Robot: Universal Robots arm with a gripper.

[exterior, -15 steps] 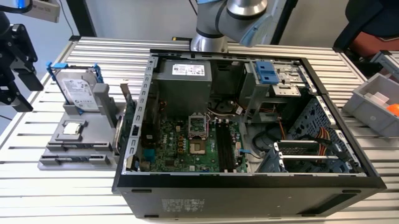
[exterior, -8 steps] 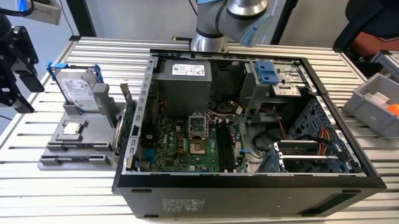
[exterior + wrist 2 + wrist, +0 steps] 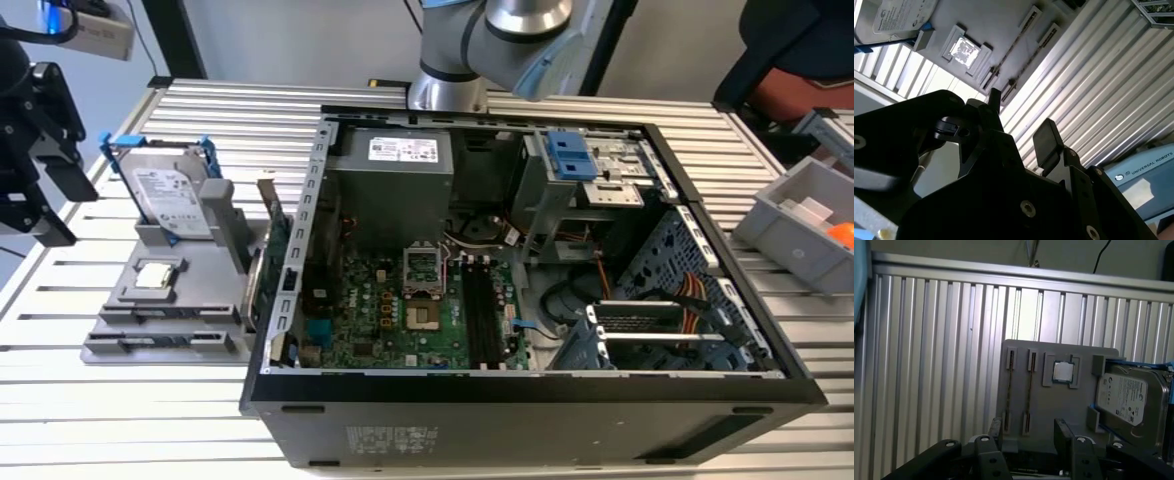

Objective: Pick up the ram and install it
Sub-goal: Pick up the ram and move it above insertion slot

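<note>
**Gripper over the parts tray.** The gripper (image 3: 1029, 434) hangs above the grey tray (image 3: 1054, 405) with its jaws wide and empty. Its two black fingers (image 3: 1063, 429) stand apart, and nothing but the tray and the table shows between them.

The ram (image 3: 1030, 390), a thin dark stick, stands on edge in one of the tray's two slotted holders, roughly in line with the gap between the fingers. A second stick (image 3: 1010, 387) stands in the holder just beside it. Standing the sticks on edge presumably leaves their long faces free for a pinch from above.

On the same tray a square processor (image 3: 1063, 371) lies flat in a recess next to the holders. A hard drive (image 3: 1128, 400) with blue clips is propped upright at the end of the tray away from the sticks. The tray rests on a slatted metal table (image 3: 929, 370).

In the exterior view the open computer case (image 3: 534, 395) lies just beside the tray, and a green card (image 3: 276, 250) stands at the tray's edge nearest the case. The case's black memory slots (image 3: 482, 310) appear bare. The ram is therefore judged not yet picked up, with the gripper near it but not touching.
</note>
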